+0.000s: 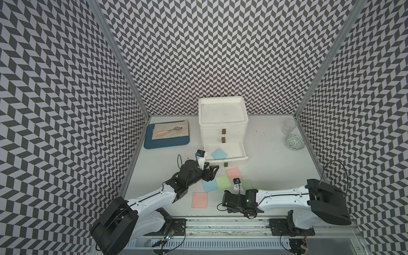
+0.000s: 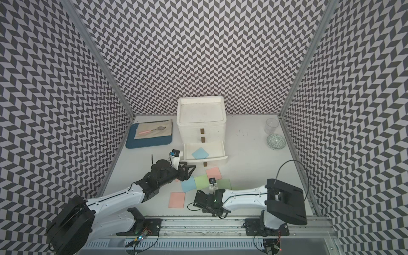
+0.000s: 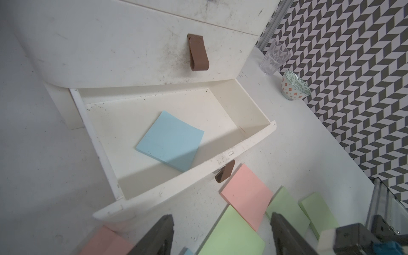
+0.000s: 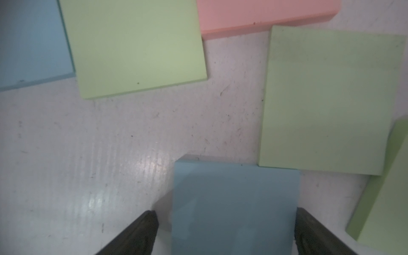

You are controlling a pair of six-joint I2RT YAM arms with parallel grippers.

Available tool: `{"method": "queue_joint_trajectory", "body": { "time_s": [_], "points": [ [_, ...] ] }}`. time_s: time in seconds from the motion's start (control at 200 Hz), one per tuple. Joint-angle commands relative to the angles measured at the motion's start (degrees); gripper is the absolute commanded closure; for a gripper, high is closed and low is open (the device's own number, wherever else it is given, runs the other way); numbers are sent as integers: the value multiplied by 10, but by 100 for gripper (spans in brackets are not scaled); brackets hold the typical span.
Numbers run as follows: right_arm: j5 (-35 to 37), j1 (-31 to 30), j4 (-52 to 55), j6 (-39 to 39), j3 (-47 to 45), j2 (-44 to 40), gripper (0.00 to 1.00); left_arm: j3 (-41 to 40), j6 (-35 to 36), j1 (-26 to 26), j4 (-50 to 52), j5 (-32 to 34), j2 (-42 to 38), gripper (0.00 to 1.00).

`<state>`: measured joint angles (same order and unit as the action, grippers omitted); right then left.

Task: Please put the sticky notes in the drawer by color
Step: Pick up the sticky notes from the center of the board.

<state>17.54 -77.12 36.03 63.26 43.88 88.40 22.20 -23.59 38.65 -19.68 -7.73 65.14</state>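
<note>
On the white table (image 1: 269, 159): far left, a blue tray (image 1: 165, 144) bearing a beige cloth (image 1: 162, 135) with a pink-handled spoon (image 1: 169, 130) on it; far right, a clear glass (image 1: 288, 126) just behind a green-patterned bowl (image 1: 295, 142); chevron walls (image 1: 198, 55) around.

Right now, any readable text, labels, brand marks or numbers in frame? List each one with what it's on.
No readable text in any view.
The blue sticky note in the open bottom drawer and the other notes: blank.
The white drawer unit: scuffs, no label.
The patterned bowl: ornament only, no letters.
</note>
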Motion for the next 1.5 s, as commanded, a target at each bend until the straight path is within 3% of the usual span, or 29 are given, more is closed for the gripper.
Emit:
{"method": "queue_joint_trajectory", "body": {
  "time_s": [0.0, 0.295, 0.381, 0.551, 0.801, 0.966, 1.257, 1.492],
  "points": [
    [-44, -8, 34, 3, -18, 0, 3, 7, 8, 4, -13, 5, 2, 27],
    [-55, -28, 50, 4, -8, 18, 4, 7, 8, 4, -14, 4, 3, 27],
    [-54, -28, 43, 4, -19, 17, 7, 8, 8, 5, -14, 3, 6, 27],
    [-38, -27, 49, -10, -14, 17, 25, 9, 8, 5, -13, 4, 5, 27],
    [14, -8, 60, -47, 16, -27, 25, 14, 22, 5, -14, -2, 8, 27],
    [53, 59, 14, -147, 35, -121, 24, 12, 15, 4, -31, -30, 4, 27],
    [-32, 234, -187, -379, 17, -248, 24, 14, 14, -1, -57, -69, 0, 27],
    [-49, 262, -269, -480, 15, -254, 21, 92, -52, -5, -61, -169, 15, 27]
  ]
}}
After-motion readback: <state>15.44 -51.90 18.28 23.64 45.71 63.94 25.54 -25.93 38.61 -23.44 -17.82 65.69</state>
